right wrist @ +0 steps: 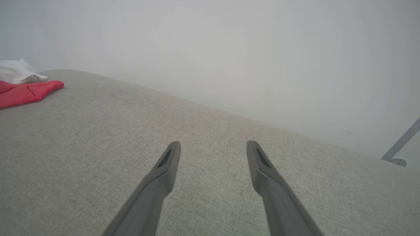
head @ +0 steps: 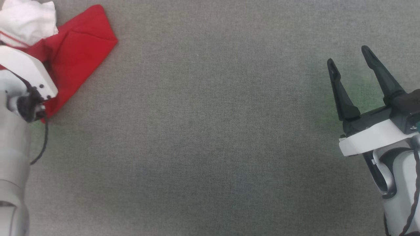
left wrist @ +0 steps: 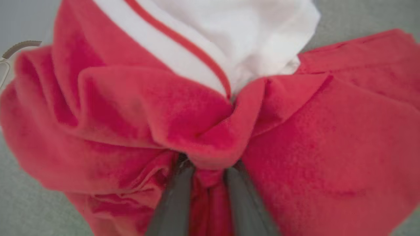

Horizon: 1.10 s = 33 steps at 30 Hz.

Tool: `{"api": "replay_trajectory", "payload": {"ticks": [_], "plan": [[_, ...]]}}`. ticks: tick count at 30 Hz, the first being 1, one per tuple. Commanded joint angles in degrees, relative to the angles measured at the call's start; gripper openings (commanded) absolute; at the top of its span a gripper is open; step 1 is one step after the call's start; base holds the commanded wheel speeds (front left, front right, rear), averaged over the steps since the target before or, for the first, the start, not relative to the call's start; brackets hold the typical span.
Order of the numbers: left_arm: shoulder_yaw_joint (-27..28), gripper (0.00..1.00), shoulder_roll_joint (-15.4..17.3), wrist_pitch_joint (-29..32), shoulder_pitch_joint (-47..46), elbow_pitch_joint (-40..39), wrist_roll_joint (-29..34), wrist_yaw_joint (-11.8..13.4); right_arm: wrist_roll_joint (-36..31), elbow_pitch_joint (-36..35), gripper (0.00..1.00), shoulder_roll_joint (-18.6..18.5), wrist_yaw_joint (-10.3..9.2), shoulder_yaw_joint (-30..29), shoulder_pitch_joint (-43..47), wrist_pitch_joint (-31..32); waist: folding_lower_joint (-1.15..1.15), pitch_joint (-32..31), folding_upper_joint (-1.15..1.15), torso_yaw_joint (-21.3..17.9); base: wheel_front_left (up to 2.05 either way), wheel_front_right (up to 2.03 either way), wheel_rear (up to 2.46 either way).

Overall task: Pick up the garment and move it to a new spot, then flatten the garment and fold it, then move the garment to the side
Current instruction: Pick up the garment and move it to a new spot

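Red garment [left wrist: 131, 108] between left hand [left wrist: 210, 170] fingers

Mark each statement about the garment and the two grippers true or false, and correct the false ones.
1. In the head view, the garment lies at the far left of the grey surface. True.
2. The right gripper is closed on the garment. False: its jaws stand open over bare surface, well apart from the garment.
3. In the left wrist view, the left gripper has red cloth of the garment bunched between its fingers. True.
4. The garment is spread out flat. False: it is crumpled, with white cloth bunched against red folds.
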Motion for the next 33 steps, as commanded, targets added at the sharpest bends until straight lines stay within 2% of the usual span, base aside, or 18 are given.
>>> {"api": "replay_trajectory", "payload": {"ticks": [1,10,18,26,33], "plan": [[-0.6,0.0,-1.5,-0.2,2.4,1.1,0.2,-0.4,-0.2,0.0,1.0,0.1,-0.02,-0.1,0.0,-0.2,0.0,-1.0,0.0,0.6,0.0,0.0,0.0],[-3.0,0.0,1.4,-11.1,-1.7,-2.2,2.0,-1.5,0.3,2.2,1.0,1.9,-0.02,-2.6,3.4,-1.9,0.0,-7.3,0.0,2.9,0.0,0.0,0.0],[-6.4,0.0,3.3,-16.6,-4.8,-6.0,2.8,-1.7,0.3,4.0,1.0,3.4,-0.02,-4.2,6.3,-3.5,0.0,-14.1,0.0,4.0,0.0,0.0,0.0],[-12.1,0.0,5.8,-16.5,-6.5,-13.6,1.6,-1.7,0.3,4.8,1.0,4.8,-0.02,-5.8,9.4,-4.3,0.0,-20.5,0.0,4.3,0.0,0.0,0.0],[-16.9,0.0,8.4,-13.1,-5.0,-21.4,-1.0,-1.7,-0.1,4.7,1.0,5.4,-0.02,-7.3,11.5,-4.9,0.0,-24.3,0.0,3.7,0.0,0.0,0.0]]}}
